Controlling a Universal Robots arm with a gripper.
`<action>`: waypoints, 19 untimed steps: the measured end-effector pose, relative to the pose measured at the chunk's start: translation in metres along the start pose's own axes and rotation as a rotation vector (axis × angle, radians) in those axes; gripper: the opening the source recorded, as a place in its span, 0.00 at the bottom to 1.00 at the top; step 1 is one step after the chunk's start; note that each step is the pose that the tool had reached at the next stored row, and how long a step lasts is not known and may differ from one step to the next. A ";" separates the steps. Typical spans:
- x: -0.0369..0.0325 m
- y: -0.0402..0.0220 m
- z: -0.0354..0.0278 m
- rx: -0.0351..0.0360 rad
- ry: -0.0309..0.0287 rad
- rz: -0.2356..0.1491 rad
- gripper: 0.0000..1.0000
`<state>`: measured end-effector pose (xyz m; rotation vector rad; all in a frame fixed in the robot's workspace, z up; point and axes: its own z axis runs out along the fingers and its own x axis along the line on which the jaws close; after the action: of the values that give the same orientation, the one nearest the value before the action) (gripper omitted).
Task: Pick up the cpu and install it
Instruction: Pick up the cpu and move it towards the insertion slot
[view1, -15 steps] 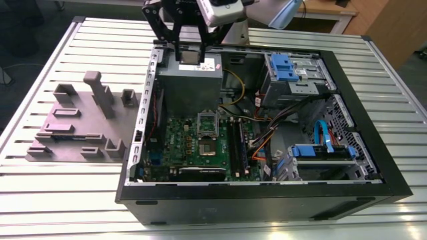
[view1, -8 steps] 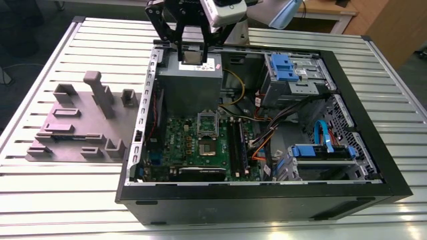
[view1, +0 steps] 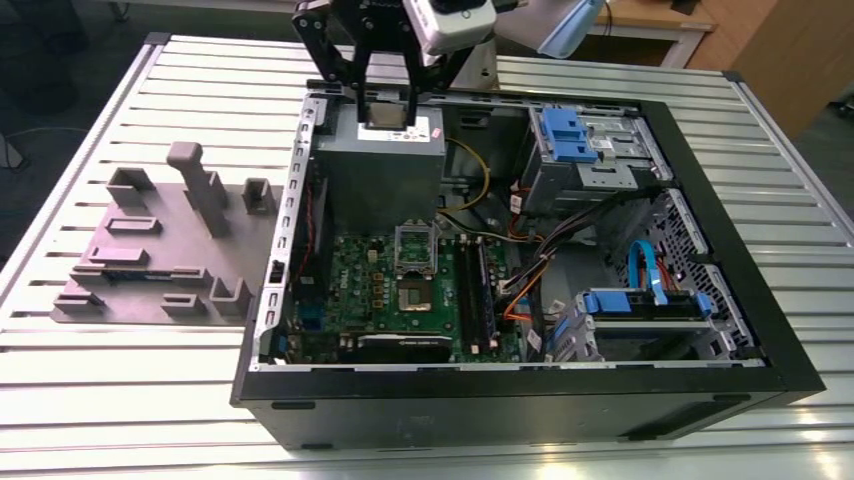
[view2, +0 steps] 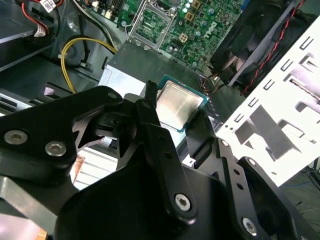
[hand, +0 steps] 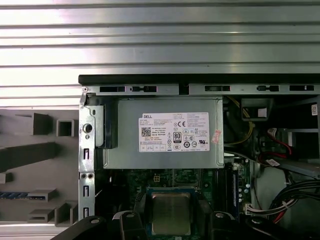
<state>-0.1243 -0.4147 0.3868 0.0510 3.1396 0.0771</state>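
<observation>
cpu (view2: 175, 105) small, square, shiny silver top; held up in air between black fingers (view2: 149, 100) of claw (view2: 178, 111); claw clamped on cpu, one finger at each side.

In exterior view, claw (view1: 387, 105) with cpu hangs just over grey power box (view1: 380, 160) at far end of open computer case (view1: 534, 400); green board (view1: 354, 270) lies lower inside case; socket (view1: 416, 296) on board well apart from cpu; case sits on ribbed metal bench (view1: 134, 400); grey tray (view1: 134, 260) of holders beside case, on exterior view's left.
</observation>
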 end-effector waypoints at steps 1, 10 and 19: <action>-0.0002 0.0000 0.0000 0.0000 0.0000 0.000 0.47; -0.0014 0.0000 0.0000 0.0001 0.0000 0.000 0.47; -0.0070 -0.0003 0.0005 0.0000 0.0000 0.000 0.47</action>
<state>-0.1173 -0.4152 0.3863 0.0508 3.1396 0.0770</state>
